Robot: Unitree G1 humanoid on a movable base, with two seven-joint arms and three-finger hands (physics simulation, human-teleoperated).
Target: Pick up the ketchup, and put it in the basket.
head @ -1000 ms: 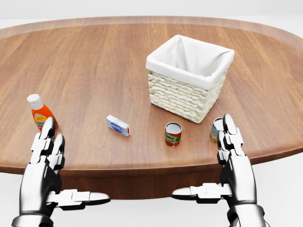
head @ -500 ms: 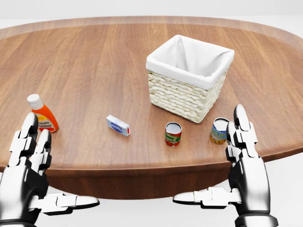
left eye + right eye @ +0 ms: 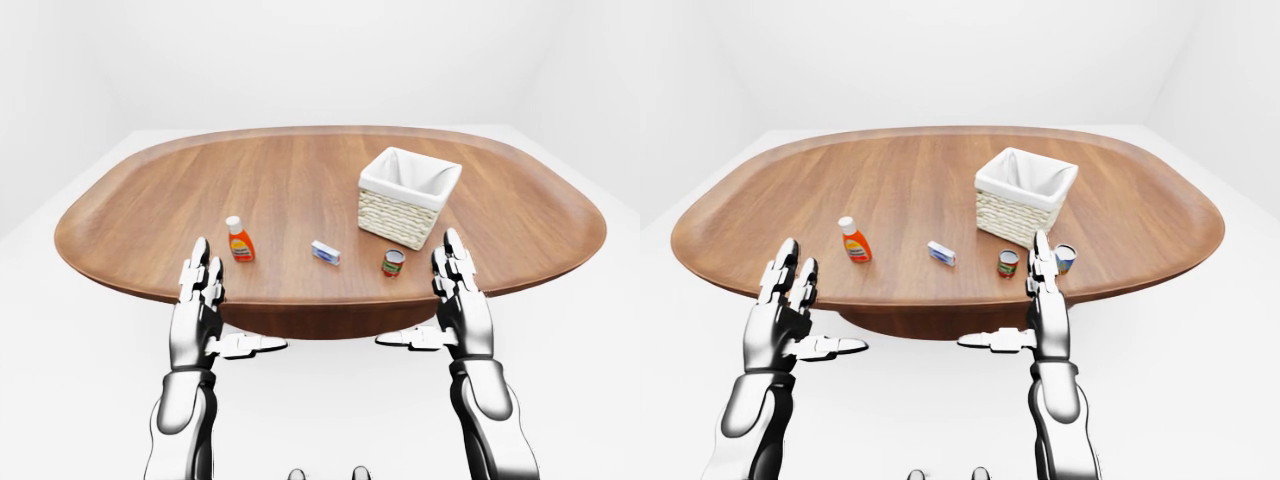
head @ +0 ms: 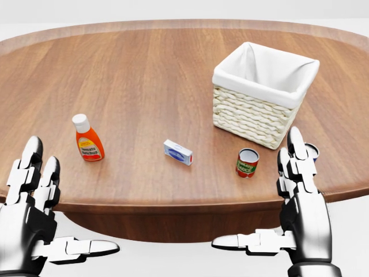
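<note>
We are watching the whole head view sliding rightward, so the camera is moving: the ketchup point(image 4: 88, 141), small box point(image 4: 177, 152), red can point(image 4: 247, 163) and basket point(image 4: 264, 95) sit further right, the second can point(image 4: 311, 151) is now half hidden behind our right hand point(image 4: 300, 199).

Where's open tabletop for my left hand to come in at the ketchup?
Bare wood lies left of the ketchup and between it and the small box. It is crowded by the basket: two cans sit close beside the right hand.

Ketchup point(image 4: 87, 141) (orange, white cap) stands upright, well left of the basket point(image 4: 262, 95)
</note>
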